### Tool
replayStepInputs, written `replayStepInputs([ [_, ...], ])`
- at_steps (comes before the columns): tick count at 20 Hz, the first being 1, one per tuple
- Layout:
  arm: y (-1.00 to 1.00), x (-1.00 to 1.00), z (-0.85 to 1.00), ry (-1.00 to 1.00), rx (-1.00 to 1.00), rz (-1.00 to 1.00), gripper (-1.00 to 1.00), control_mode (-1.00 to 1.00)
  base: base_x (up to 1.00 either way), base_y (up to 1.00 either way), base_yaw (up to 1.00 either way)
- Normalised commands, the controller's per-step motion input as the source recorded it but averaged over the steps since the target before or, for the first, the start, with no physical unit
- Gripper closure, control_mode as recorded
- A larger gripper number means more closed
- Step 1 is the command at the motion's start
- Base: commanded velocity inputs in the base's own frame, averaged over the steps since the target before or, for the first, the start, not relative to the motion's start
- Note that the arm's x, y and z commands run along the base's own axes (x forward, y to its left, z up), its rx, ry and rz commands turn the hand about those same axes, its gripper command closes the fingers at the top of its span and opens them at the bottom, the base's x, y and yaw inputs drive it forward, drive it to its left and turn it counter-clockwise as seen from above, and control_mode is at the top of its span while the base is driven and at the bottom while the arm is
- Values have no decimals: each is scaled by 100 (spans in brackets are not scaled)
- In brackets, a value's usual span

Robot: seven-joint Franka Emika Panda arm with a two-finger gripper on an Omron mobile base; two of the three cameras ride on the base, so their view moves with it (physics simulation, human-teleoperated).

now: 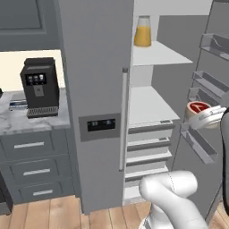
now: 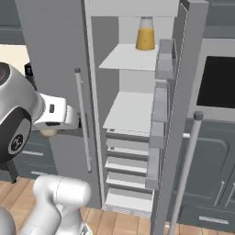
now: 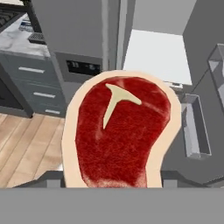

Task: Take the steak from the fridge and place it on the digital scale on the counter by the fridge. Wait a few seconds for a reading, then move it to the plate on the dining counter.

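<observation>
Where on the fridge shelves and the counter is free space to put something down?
The middle white shelf of the grey steel fridge is bare. The upper shelf is free beside the orange juice jar. The marble counter is crowded by the black coffee machine. The gripper holds the round red steak.

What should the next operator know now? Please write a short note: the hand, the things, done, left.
Hand: shut on the steak, held in the air in front of the open fridge, outside the shelves.
Fridge: right door open; a jar of orange juice on the upper shelf.
Coffee machine stands on the counter left of the fridge.
Done: steak taken out.
Left: put it on the scale, wait for the reading, then move it to the plate.
</observation>
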Motion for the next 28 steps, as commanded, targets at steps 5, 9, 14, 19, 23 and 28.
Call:
replayStepInputs([
  [5,0,0,0,0,0,0,100,100,-36,100,-5],
  [9,0,0,0,0,0,0,100,100,-1,100,-11],
  [14,0,0,0,0,0,0,100,100,8,100,-12],
  [19,0,0,0,0,0,0,100,100,14,100,-14],
  [23,0,0,0,0,0,0,100,100,66,100,-12],
  [28,0,0,0,0,0,0,100,100,76,83,-7],
])
